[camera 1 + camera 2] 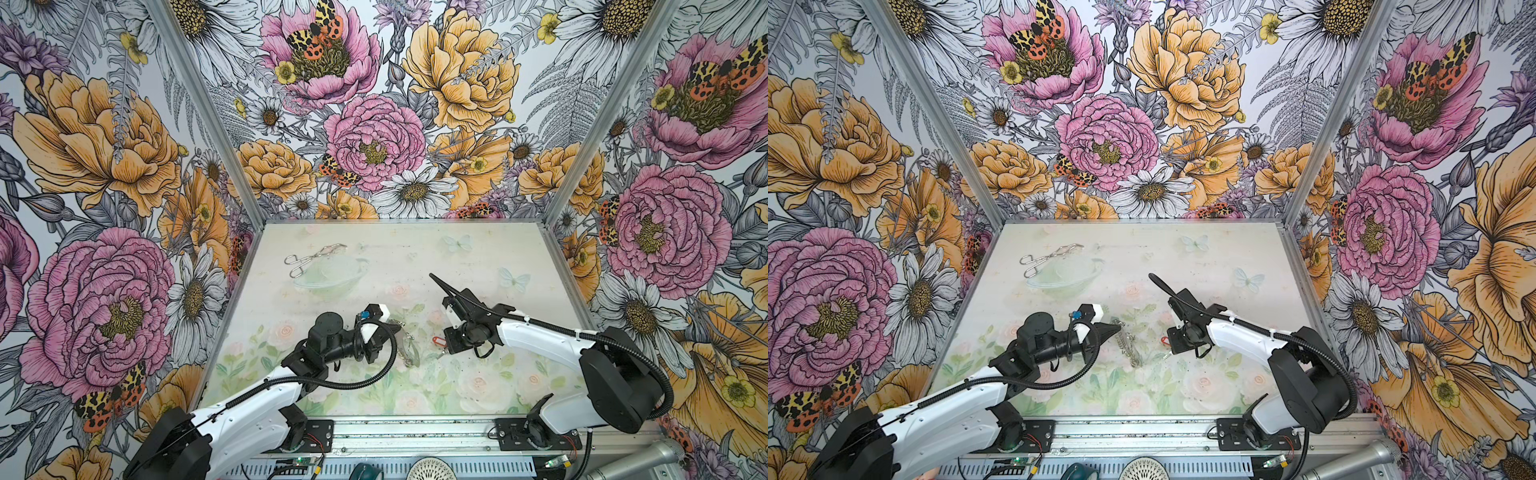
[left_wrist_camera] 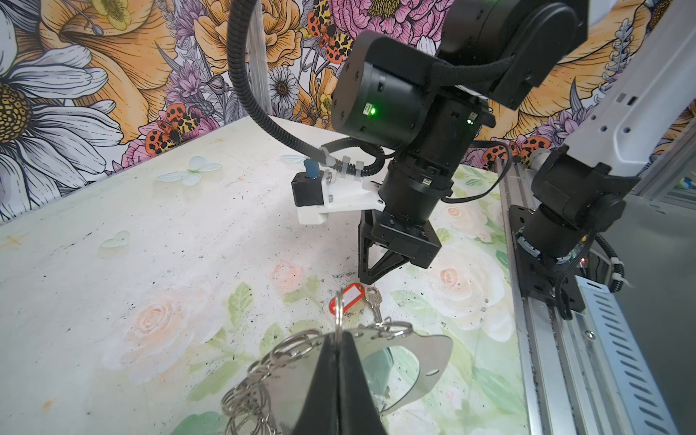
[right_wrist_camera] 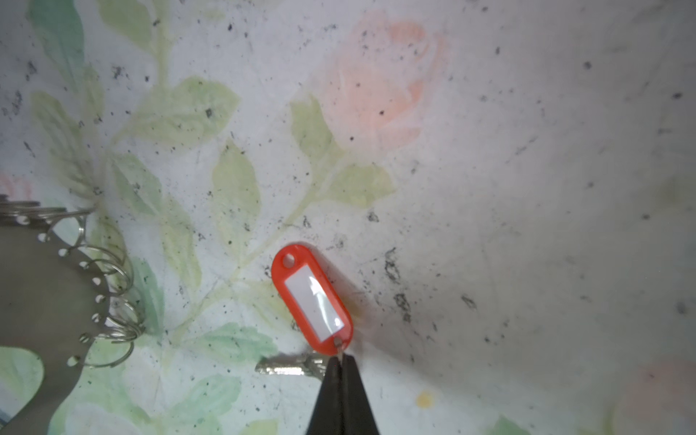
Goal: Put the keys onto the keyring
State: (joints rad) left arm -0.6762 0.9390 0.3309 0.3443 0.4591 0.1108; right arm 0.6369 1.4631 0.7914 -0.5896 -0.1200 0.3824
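Note:
The keyring (image 1: 405, 347) (image 1: 1130, 347), a grey flat hoop fringed with small silver rings, is tilted up off the mat at the table's middle. My left gripper (image 2: 339, 338) (image 1: 395, 328) is shut on one small ring at the edge of the keyring (image 2: 422, 354). The keys (image 3: 290, 366), silvery with a red tag (image 3: 312, 297) (image 1: 439, 341), lie on the mat just right of the hoop. My right gripper (image 3: 341, 358) (image 2: 367, 280) points down, shut on the thin ring joining tag and keys. The hoop's edge (image 3: 45, 286) shows in the right wrist view too.
Silver scissor-shaped tongs (image 1: 313, 257) rest on the mat at the back left. Floral walls close in three sides of the table. A metal rail (image 1: 415, 436) with the arm bases runs along the front edge.

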